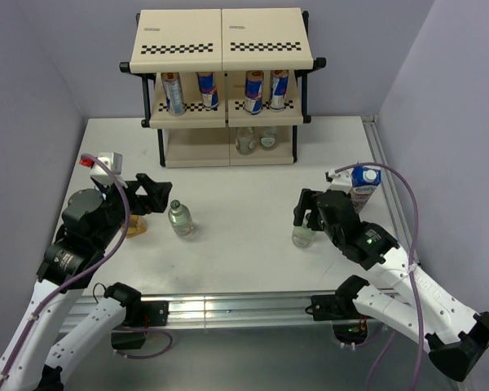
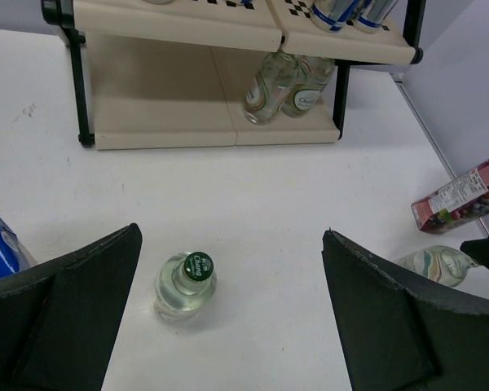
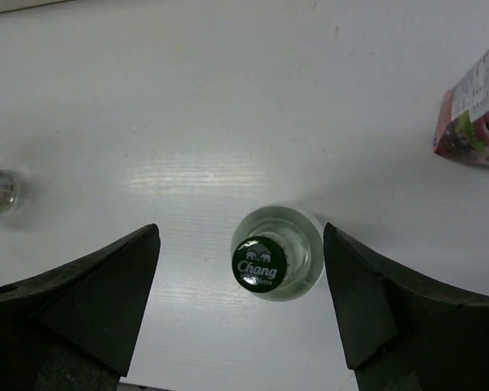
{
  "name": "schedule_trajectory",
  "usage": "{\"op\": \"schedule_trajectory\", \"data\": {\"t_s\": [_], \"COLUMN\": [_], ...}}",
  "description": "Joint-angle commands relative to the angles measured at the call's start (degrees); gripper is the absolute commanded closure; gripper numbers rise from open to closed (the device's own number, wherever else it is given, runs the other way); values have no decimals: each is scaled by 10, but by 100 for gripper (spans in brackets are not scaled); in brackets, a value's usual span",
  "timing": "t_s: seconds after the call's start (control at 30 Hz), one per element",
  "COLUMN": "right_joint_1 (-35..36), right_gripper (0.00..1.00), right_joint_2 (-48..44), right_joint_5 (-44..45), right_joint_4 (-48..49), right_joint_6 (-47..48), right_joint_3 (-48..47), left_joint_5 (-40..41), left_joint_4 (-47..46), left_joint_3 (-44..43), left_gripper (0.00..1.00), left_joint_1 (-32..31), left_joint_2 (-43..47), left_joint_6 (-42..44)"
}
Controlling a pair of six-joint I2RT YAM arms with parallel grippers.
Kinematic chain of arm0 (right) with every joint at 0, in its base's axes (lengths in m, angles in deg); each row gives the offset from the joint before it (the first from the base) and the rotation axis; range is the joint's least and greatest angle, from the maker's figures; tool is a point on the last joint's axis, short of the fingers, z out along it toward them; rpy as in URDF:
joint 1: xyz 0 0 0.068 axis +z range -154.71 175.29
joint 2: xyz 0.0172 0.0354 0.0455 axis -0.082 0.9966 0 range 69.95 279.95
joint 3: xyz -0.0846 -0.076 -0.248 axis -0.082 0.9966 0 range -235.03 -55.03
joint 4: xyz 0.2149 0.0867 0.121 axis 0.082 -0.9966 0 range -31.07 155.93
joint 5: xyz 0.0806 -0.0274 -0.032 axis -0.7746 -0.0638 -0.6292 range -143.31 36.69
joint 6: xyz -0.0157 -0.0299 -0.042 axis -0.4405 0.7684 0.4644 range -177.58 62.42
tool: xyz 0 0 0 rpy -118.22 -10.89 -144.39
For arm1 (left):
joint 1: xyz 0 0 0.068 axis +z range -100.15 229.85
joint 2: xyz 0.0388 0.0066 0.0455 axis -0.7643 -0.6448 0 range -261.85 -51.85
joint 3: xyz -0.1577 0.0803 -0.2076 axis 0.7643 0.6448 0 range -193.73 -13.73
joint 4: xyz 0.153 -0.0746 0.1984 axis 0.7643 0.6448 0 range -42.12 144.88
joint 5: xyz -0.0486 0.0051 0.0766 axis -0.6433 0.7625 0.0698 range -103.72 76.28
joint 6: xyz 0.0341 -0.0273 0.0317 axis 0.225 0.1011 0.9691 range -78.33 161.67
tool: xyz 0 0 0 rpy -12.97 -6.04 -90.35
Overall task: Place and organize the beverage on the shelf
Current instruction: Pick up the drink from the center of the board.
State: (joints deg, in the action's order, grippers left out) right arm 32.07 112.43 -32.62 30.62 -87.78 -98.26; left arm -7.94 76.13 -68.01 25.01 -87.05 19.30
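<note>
right gripper point(image 3: 240, 235) spread apart, straddling upright bottle point(image 3: 270, 259), lined up for grab, not clamped yet. left gripper point(image 2: 232, 236) wide open, other bottle point(image 2: 186, 283) just ahead.

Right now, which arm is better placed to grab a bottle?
Probably right: the right claw, open, closely brackets a bottle. The left claw, also open, is farther from its bottle.

A matte white tabletop point(image 1: 244, 175) spreads beneath and ahead of the left gripper point(image 1: 156, 195) and the right gripper point(image 1: 304, 213). Plain pale lavender-grey walls point(image 1: 33, 81) close it in far ahead and on each gripper's outer side. Behind both runs a silver aluminium rail point(image 1: 244, 305). Soft light leaves a faint sheen point(image 3: 187, 175) just ahead of the right gripper.
</note>
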Motion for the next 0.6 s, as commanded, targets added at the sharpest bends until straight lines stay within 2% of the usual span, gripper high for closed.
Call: {"op": "schedule_trajectory", "data": {"t_s": [0.0, 0.13, 0.33, 0.37, 0.47, 0.57], "right_joint_1": [6, 6, 6, 6, 6, 7], "right_gripper": [13, 15, 28, 34, 42, 44], "right_joint_2": [-6, 16, 28, 30, 35, 37], "right_joint_5": [53, 90, 89, 84, 70, 74], "right_joint_4": [-6, -6, 30, 32, 31, 30], "right_joint_6": [-20, -31, -28, -28, -28, -32], "right_joint_3": [13, 22, 38, 39, 38, 40], "left_joint_5": [-29, -53, -69, -67, -60, -42], "left_joint_4": [-11, -24, -30, -30, -29, -40], "left_joint_3": [6, 14, 7, 6, 1, 2], "left_gripper": [0, 0, 1, 1, 1, 0], "left_joint_1": [-1, 0, 0, -1, -1, -1], "left_joint_2": [0, 1, -26, -31, -49, -60], "left_joint_6": [-8, -12, -29, -32, -41, -53]}}
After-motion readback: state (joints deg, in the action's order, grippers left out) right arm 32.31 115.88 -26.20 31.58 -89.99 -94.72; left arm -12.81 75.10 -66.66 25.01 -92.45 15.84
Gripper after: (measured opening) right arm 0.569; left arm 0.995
